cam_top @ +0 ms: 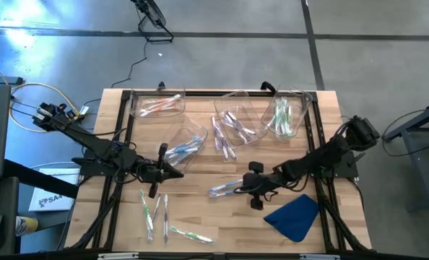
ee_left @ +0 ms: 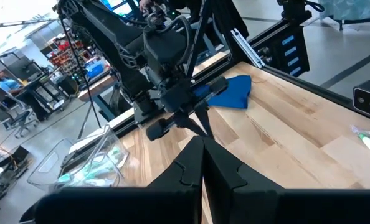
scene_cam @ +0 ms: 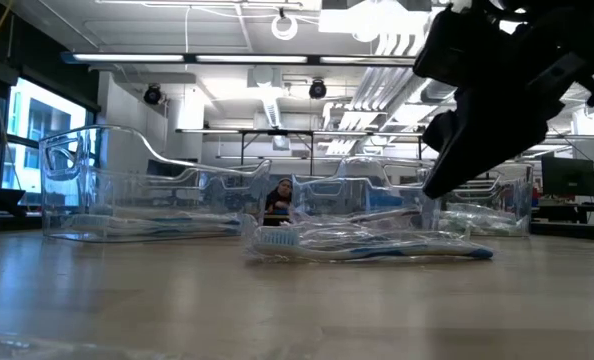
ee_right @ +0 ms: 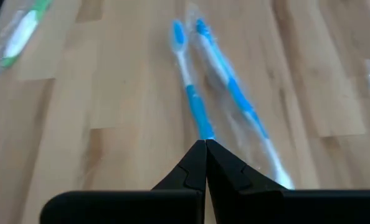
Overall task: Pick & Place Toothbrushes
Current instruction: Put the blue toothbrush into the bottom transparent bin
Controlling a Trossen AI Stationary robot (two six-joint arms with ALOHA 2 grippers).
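fingers together and empty by the blue brushes, the right tool (ee_right: 205, 144) sits low on the bench (cam_top: 222, 217). left tool (cam_top: 172, 172) waits mid-bench, fingers together, empty.

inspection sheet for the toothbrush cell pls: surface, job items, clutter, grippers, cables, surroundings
Surface: wooden table, black frame rails along its edges.
Job's things: blue toothbrushes loose by the right gripper; green toothbrushes loose at the near left; more sorted in four clear bins.
Clutter: blue cloth at the near right corner.
Grippers: left gripper fingers together, empty, mid-table; right gripper fingers together, tips at a blue brush handle, empty.
Cables: yellow and black leads at the left arm's base; black cable on the floor.
Surroundings: grey floor; workshop behind, a person visible.
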